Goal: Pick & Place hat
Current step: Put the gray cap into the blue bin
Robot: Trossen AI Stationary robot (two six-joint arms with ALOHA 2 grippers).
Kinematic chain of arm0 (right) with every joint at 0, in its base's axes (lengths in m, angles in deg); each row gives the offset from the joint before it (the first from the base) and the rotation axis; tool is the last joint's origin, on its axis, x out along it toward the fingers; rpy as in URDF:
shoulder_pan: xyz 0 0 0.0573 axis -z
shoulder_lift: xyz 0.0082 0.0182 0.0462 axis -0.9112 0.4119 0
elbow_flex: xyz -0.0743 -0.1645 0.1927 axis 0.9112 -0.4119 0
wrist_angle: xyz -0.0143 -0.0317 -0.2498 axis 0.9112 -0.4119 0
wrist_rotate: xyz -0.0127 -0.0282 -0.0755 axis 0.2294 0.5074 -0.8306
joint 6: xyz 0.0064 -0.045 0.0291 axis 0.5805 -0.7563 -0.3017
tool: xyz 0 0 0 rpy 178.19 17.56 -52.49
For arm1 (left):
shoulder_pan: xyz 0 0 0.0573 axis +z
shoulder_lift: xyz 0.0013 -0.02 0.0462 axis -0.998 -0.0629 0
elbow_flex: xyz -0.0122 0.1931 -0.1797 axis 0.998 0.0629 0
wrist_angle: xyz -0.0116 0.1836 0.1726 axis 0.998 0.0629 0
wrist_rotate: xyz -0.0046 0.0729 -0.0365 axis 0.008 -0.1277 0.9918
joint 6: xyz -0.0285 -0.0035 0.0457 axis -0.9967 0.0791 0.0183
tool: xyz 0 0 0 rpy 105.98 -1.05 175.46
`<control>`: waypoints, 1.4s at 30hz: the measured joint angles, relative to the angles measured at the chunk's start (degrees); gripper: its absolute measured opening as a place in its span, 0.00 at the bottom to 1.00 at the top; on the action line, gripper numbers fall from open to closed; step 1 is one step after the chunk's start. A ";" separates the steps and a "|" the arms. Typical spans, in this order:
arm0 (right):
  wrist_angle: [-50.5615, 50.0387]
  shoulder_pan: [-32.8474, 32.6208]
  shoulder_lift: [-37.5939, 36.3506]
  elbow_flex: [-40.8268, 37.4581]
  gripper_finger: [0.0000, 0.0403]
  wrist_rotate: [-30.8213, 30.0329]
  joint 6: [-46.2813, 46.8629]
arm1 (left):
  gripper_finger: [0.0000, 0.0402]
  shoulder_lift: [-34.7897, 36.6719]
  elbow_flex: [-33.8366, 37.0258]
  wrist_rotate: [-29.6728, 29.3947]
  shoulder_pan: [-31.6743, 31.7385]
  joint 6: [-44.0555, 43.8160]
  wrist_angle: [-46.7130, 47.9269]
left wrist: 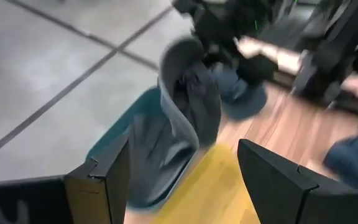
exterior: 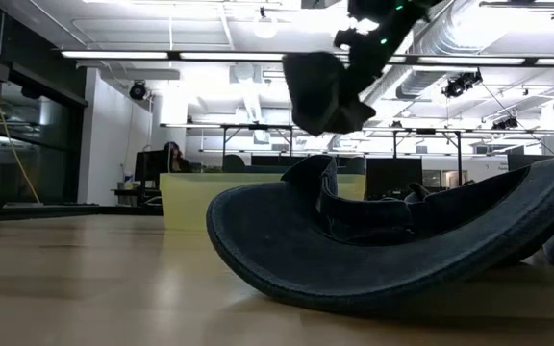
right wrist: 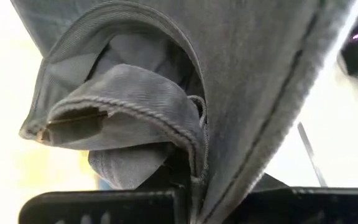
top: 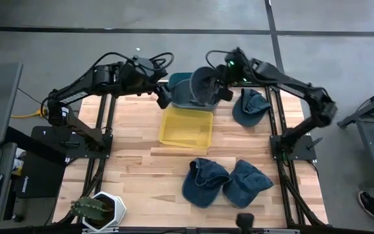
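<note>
**Holding a grey hat above the teal bin at the far edge**

Starting at the near edge of the wooden surface (top: 141, 162), a small potted cactus (top: 91, 209) in a white pot sits at the left corner. Toward the right, two blue hats lie side by side and touching: the left blue hat (top: 205, 181) and the right blue hat (top: 250, 182). In the low view one of these fills the foreground (exterior: 354, 250), brim toward the camera, and blocks most of what lies behind it.

Farther back, near the middle of the surface, stands a shallow yellow tray (top: 186, 127). Just beyond it, at the far edge, is a teal bin (top: 184, 94). A third blue hat (top: 250, 107) lies on the surface to the right of the bin, beside the right arm.

The grey hat (top: 203, 86) hangs in the air over the bin, clear of the surface. The right tool (top: 224, 83) is clamped tight on the hat's fabric; its wrist view is almost wholly filled by the grey cloth (right wrist: 166, 106), folded and bunched between the dark fingers. In the low view the hat dangles (exterior: 320, 91) from that tool above everything else.

The left tool (top: 164, 96) sits just to the left of the bin and the hanging hat, fingers (left wrist: 107, 180) spread wide with nothing between them; past them its wrist view shows the grey hat (left wrist: 188, 99), the teal bin (left wrist: 114, 149) and the yellow tray (left wrist: 213, 193)
</note>
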 joint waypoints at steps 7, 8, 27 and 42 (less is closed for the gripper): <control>-9.81 1.67 16.05 16.55 0.07 -2.87 -7.75 | 0.59 -0.57 0.04 0.08 0.00 1.54 8.22; -11.37 1.67 18.08 18.91 0.07 -3.60 -8.85 | 0.59 -1.08 0.00 0.24 0.00 1.54 8.79; -34.83 -2.64 34.93 43.88 0.07 -12.72 -20.43 | 0.59 -2.88 0.04 11.45 0.00 4.74 15.12; -34.91 -3.24 35.02 43.27 0.07 -9.13 -20.14 | 0.59 -2.95 0.04 16.19 0.00 6.23 15.17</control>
